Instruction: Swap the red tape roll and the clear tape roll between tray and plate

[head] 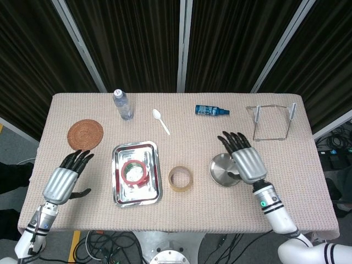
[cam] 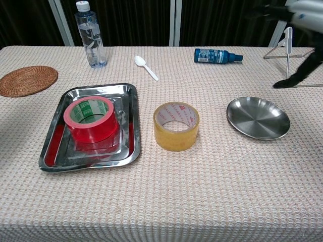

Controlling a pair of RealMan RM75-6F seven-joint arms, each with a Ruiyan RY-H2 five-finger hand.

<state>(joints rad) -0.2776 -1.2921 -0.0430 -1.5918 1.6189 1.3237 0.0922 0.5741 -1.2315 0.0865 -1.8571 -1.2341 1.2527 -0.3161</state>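
The red tape roll (head: 135,171) (cam: 91,120) stands in the steel tray (head: 119,193) (cam: 128,91). The clear, yellowish tape roll (head: 180,179) (cam: 176,126) sits on the cloth between the tray and the empty steel plate (head: 218,164) (cam: 258,117). My right hand (head: 245,158) hovers over the plate's right side, open and holding nothing; its dark fingers (cam: 298,70) and part of its silver palm show at the chest view's right edge. My left hand (head: 66,180) is open left of the tray, over the table's left part, out of the chest view.
A water bottle (head: 123,104) (cam: 90,34), white spoon (head: 161,120) (cam: 146,67) and blue spray bottle (head: 211,110) (cam: 217,55) lie along the back. A wicker coaster (head: 85,134) (cam: 26,80) is at the left, a wire rack (head: 272,122) at the back right.
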